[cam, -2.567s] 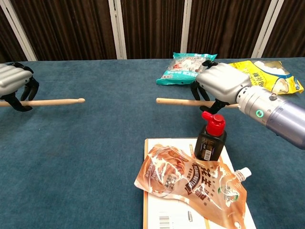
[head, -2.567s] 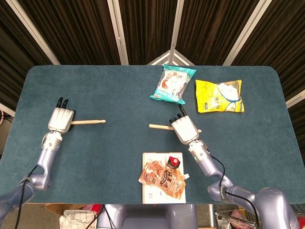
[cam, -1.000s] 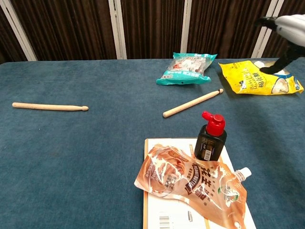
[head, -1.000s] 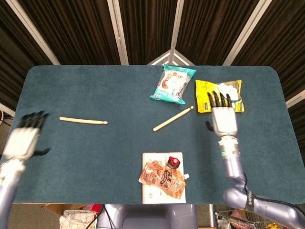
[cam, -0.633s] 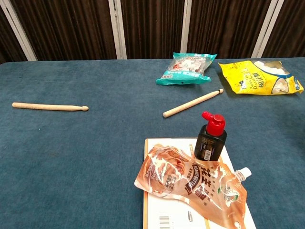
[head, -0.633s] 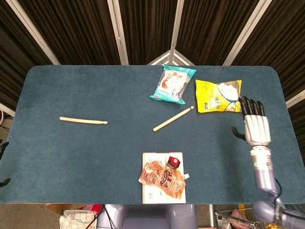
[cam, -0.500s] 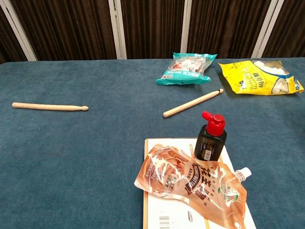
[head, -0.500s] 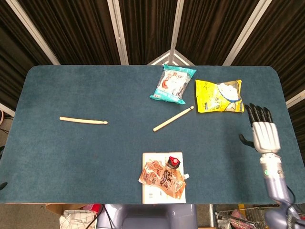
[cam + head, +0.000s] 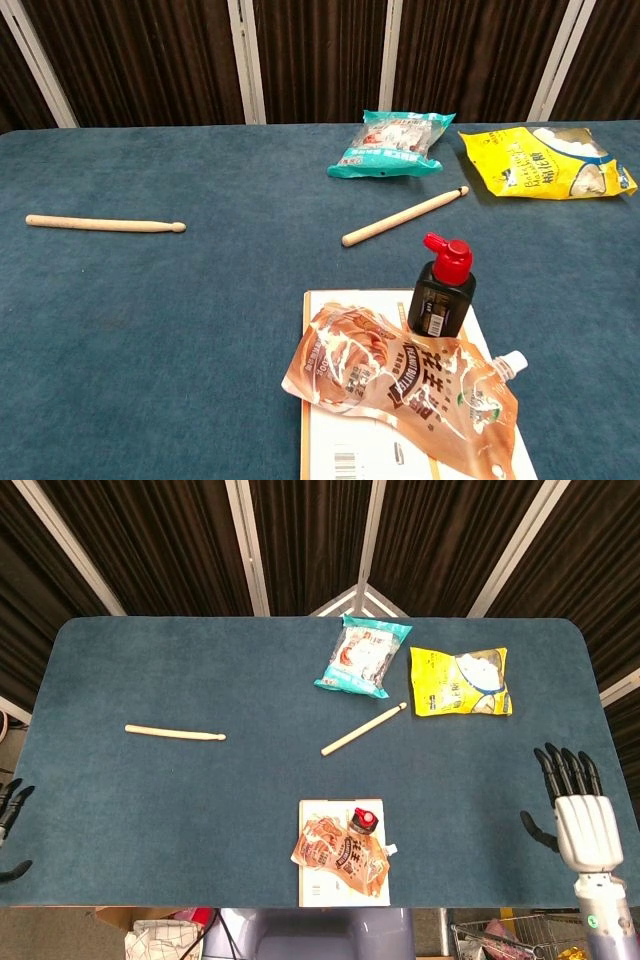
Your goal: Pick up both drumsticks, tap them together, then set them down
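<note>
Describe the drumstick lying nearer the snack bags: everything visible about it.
The drumstick is a pale, unpainted wooden rod, slim and slightly tapered, with a small rounded tip at its end nearest the yellow snack bag. It lies flat on the blue table, set diagonally, its butt end pointing toward the table's middle. Nothing touches it: the teal snack bag sits apart beyond it, the red-capped bottle stands apart on the near side, and neither hand is near it.

Pale wooden drumsticks [image 9: 175,733] lie on a dark teal surface [image 9: 200,670] beside a turquoise packet [image 9: 363,656], a yellow packet [image 9: 460,681], and a red-capped black bottle [image 9: 441,288].
</note>
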### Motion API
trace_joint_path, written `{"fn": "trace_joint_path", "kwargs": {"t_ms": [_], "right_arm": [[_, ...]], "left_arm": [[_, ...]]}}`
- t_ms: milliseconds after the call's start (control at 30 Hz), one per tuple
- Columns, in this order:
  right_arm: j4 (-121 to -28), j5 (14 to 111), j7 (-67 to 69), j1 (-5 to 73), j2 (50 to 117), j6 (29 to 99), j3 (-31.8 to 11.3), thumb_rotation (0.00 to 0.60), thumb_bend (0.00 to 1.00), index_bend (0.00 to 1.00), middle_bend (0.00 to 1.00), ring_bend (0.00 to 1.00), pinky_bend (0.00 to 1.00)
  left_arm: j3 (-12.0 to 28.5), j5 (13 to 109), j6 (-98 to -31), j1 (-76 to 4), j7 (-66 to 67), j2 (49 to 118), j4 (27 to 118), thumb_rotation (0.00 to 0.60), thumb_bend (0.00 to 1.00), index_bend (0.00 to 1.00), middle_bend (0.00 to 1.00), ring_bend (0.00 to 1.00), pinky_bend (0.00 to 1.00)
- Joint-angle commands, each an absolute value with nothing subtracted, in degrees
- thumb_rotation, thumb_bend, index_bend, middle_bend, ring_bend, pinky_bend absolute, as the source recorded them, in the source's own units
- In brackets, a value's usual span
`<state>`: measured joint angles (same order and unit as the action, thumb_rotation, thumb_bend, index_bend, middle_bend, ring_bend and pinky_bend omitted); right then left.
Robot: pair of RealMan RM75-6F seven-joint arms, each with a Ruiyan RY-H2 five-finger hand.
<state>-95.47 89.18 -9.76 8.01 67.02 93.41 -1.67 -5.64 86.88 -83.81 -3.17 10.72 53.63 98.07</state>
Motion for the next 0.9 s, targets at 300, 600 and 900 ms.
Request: {"fn": "trace_joint_path", "kwargs": {"t_ms": [300,600,900], "right_arm": [[-95.87,93.65,-11.89,5.40,66.04,95.93,-0.36,0.600,0.29,0.00,0.07,0.04,0.00],[-94.97,93.03,-12.24,4.91,65.65,93.95,-0.11,0.600,0.29,0.00,0.07,0.04,0.00],[-93.71,93.07,-13.66,4.95,67.10,92.27,-0.28,0.600,0.29,0.00,0.07,0.04,0.00]], "left_arm": [[-3.77,85.99,-86.73,-1.42,14.12,58.46,101.95,0.600,0.26,0.00,0.00,0.00,0.00],[-1.35,89.71,-96.44,1.58,12.58,61.10,97.66,0.600,0.26,0.02,0.00,0.00,0.00],[-0.47,87.35,-97.24,3.08,9.60,59.89,97.84,0.600,0.26,0.03,0.00,0.00,0.00]]}}
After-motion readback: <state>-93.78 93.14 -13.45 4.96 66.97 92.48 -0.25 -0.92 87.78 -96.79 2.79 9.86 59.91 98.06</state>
